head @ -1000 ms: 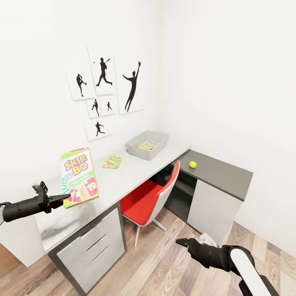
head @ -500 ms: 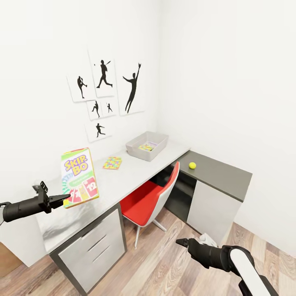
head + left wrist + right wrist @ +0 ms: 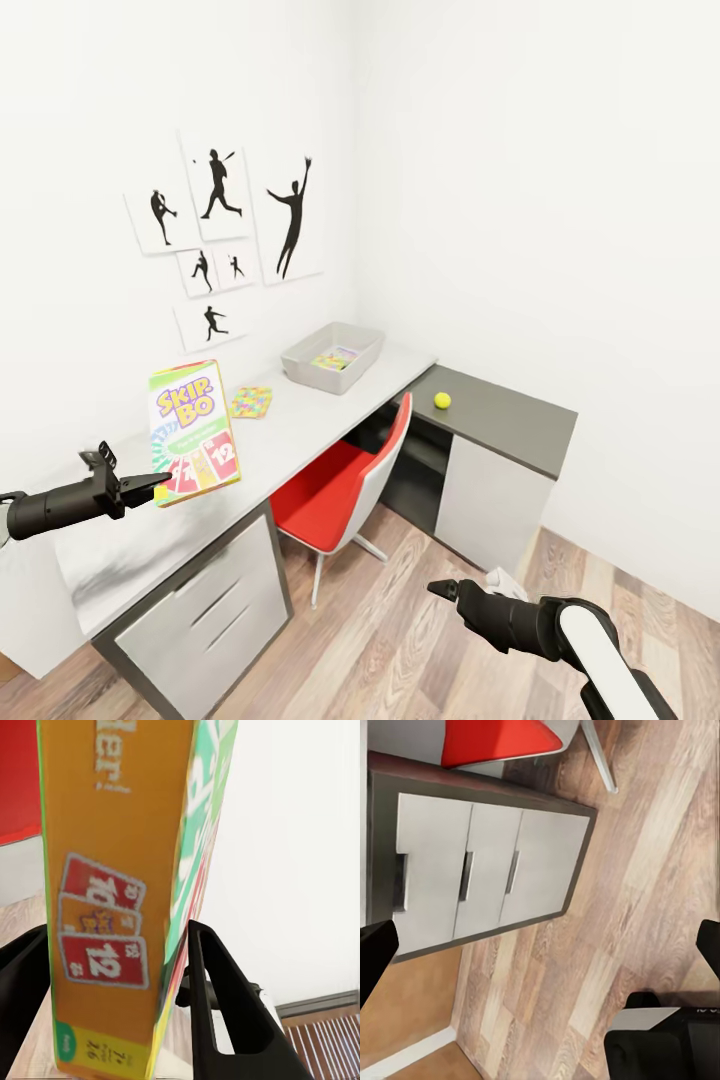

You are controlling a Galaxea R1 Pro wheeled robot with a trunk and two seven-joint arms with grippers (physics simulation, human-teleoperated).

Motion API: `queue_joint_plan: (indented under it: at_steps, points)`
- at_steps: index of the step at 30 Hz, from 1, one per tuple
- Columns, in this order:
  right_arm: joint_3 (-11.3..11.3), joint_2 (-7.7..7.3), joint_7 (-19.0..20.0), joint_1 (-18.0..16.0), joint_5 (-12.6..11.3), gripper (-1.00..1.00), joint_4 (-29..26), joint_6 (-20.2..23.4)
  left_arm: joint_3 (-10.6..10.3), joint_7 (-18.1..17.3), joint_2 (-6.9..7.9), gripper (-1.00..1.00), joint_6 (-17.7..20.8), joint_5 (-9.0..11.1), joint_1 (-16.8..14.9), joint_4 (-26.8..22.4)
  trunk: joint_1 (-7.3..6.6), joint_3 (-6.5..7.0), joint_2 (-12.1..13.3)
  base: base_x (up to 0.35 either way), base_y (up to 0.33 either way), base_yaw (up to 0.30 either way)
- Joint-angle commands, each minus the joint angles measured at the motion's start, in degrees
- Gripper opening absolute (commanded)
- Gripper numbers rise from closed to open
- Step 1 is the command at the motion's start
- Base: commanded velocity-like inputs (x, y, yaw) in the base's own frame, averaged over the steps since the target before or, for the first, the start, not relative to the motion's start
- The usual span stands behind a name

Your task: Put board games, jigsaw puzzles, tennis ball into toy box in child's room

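Left gripper [image 3: 158, 484]: reaching in from 9 o'clock of the head view, it is clamping the lower edge of the Skip-Bo box [image 3: 194, 431]; in the left wrist view the two black fingers [image 3: 225, 1012] are pressing on either side of the box [image 3: 120, 892].
Skip-Bo box: it is standing nearly upright in the air above the near end of the worktop [image 3: 150, 530], its long axis running from 6 to 12 o'clock and tipping slightly toward 11, printed face turned to the head camera; green, yellow and white, with red number cards near its lower end.
Jigsaw puzzle [image 3: 250, 402]: a thin multicoloured square lying flat on the light grey worktop, at 2 o'clock from the held box and close beside it in the head view.
Toy box [image 3: 333, 357]: a light grey bin sitting further along the worktop near the wall, its long axis pointing toward 2 o'clock; flat coloured items are lying inside.
Red chair [image 3: 345, 485]: standing tucked at the worktop's inner corner.
Tennis ball [image 3: 442, 400]: a small yellow-green ball resting on the dark grey corner section, at 4 o'clock from the toy box.
Right gripper [image 3: 446, 589]: hanging low over the wood floor [image 3: 420, 650] at 5 o'clock, its fingers spread wide in the right wrist view, holding nothing, with the grey drawer unit [image 3: 480, 877] beyond them.
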Motion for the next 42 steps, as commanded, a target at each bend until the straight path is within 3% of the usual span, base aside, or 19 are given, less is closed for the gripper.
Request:
queue_joint_plan:
  at_steps: [1,5,17,42]
  points:
    - [0.09,-0.04,-0.60,-0.07,-0.55,1.00,-0.05,0.03,-0.18,-0.20,0.08,-1.00,0.46,0.28,-0.05,0.02,-0.20,0.08,0.33,0.000,0.000,-0.275]
    - [0.09,-0.04,-0.60,-0.07,-0.54,1.00,-0.05,0.03,-0.19,-0.20,0.08,-1.00,0.46,0.34,-0.05,0.02,-1.08,0.80,1.93,0.000,0.000,-0.276]
    - [0.09,-0.04,-0.60,-0.07,-0.55,1.00,-0.05,0.00,-1.31,-0.31,0.08,-1.00,0.44,0.31,-0.05,0.00,-1.08,0.80,1.93,0.025,-0.021,-0.261]
    - [0.32,-0.04,-0.60,-0.07,-0.46,1.00,-0.55,0.03,-1.32,-0.29,0.08,-1.00,-0.57,0.28,-0.05,-0.07,-1.08,0.80,1.93,0.079,-0.064,-0.005]
